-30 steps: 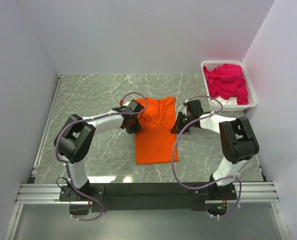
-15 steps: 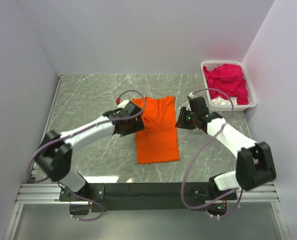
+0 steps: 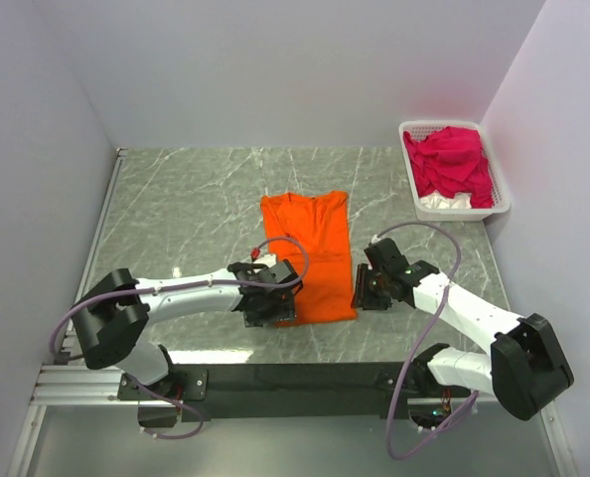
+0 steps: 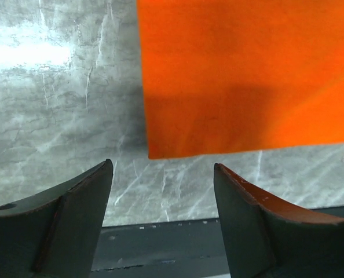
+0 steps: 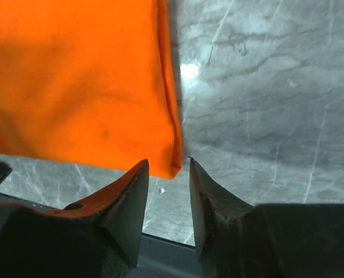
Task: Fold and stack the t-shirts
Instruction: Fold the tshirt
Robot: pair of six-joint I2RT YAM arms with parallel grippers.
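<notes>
Now, orange shirt: a bright orange soft cloth t-shirt (image 3: 308,253) is laid flat in the middle of the grey marbled tabletop (image 3: 176,199). It is narrowed to a long strip, with the collar at the far end and the hem at the near end.
Left tool: the left tool (image 4: 160,174) is held spread wide just short of the hem corner on its side, and nothing is pinched.
Right tool: the right tool (image 5: 167,165) is parted more narrowly, and the hem corner on its side is seen in the gap. The cloth is not pinched.
Pink shirts: crumpled magenta-pink cloth shirts (image 3: 449,159) are heaped in a white slotted plastic basket (image 3: 502,207) at the far right, well apart from both tools.
Step judged: the two hem corners are probably to be gripped and carried toward the collar.
Risk, layers: only the top layer may be caught if the fingers are closed too high, and the strip would then be peeled open.
Risk, uneven grip: one corner may be missed, since the left tool is apart from its corner, and the fold would be dragged askew.
Risk, sliding: the flat, thin cloth may be pushed along the smooth tabletop rather than lifted.
Risk, contact: the fingertips may be driven into the hard tabletop if lowered too far.
</notes>
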